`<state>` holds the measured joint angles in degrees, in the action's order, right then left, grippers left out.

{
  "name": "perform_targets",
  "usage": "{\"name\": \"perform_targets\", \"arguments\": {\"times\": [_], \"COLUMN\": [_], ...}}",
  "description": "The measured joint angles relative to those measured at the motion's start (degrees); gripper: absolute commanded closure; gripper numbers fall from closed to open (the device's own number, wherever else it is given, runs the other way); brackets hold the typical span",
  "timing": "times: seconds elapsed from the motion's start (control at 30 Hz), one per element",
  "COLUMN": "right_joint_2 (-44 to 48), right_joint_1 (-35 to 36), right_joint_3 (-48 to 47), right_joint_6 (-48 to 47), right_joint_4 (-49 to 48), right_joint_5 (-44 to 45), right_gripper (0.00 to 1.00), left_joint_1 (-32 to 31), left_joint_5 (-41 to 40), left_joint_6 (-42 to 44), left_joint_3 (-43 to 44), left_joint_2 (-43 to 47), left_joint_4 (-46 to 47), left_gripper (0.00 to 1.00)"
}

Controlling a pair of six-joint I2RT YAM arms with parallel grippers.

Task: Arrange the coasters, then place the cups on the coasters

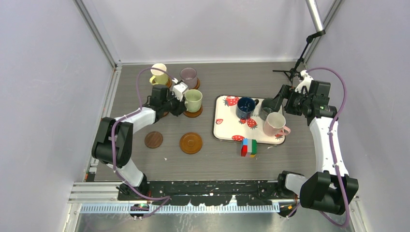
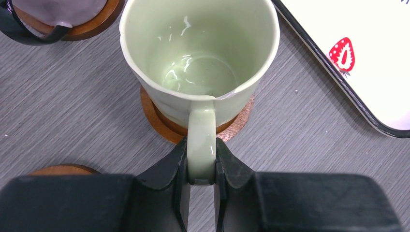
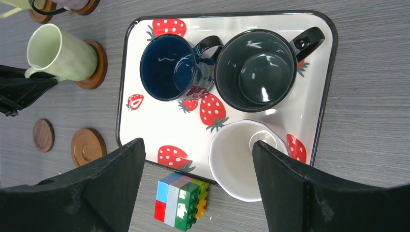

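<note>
Showing only close-up, left claw [image 2: 200, 162] clamps green cup [image 2: 198, 53] handle [image 2: 200, 137]; right claw [image 3: 197, 145] gapes.

The left arm [image 1: 140, 118] was stretched forward to the left of the strawberry-print tray [image 1: 227, 126], with its elbow folded back near the base. The left gripper [image 2: 200, 181] was clamped on the handle of the light green cup [image 2: 203, 72], just left of the tray, one finger pressed against each side of the handle. The right arm [image 1: 326, 140] was raised along the tray's right side and turned inward at the wrist. The right gripper [image 3: 196, 147] was held above the tray's right end, jaws spread wide.
</note>
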<state>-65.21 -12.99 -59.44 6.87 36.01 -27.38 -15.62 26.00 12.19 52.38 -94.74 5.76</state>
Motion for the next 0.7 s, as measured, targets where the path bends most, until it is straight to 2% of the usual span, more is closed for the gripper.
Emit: {"name": "perform_targets", "arguments": {"times": [0.23,0.47,0.6,0.7], "right_joint_2": [0.00,0.00,0.00,0.00], "right_joint_1": [0.00,0.00,0.00,0.00], "right_joint_3": [0.00,0.00,0.00,0.00], "right_joint_6": [0.00,0.00,0.00,-0.02], "right_joint_4": [0.00,0.00,0.00,0.00], "right_joint_5": [0.00,0.00,0.00,-0.02], "right_gripper": [0.14,0.14,0.14,0.14], "left_joint_1": [0.00,0.00,0.00,0.00], "left_joint_5": [-0.70,-1.60,-1.97,-1.99], "left_joint_6": [1.81,2.82,3.28,3.48], "left_joint_3": [1.53,2.32,2.43,2.93], "left_joint_2": [0.04,0.04,0.04,0.15], "left_joint_4": [-5.60,-10.88,-12.79,-14.56], "left_gripper": [0.65,0.57,0.45,0.31]}}
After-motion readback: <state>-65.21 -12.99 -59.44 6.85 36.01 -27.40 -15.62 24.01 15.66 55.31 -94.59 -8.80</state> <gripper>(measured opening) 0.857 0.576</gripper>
